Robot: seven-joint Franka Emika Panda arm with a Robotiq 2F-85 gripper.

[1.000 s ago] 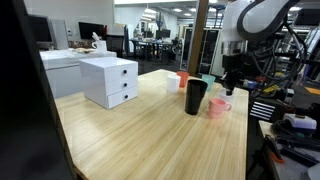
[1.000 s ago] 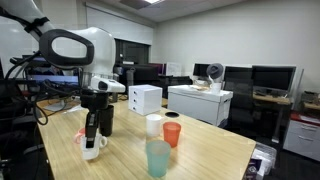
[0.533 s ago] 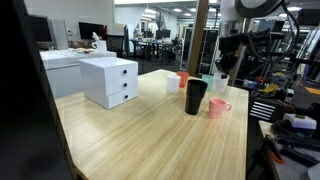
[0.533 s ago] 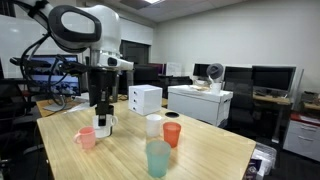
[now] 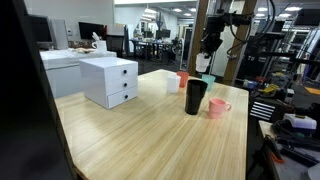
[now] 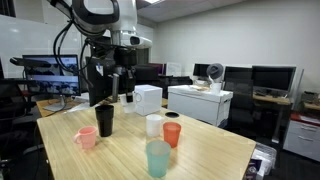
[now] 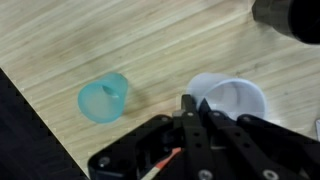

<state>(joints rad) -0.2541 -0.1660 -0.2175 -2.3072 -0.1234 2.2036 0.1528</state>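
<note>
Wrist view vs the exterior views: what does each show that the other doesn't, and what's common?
Only the wrist view: a top-down look into the teal cup and the white cup, with the tool shut, fingers together and the white cup's wall between them.
Only the exterior views: the pink mug, the orange cup, the white drawer box, and how high the tool hangs above the table.
Shared: teal cup, white cup, table, tool. The dark blur in the wrist view's top corner is probably the black cup.
</note>
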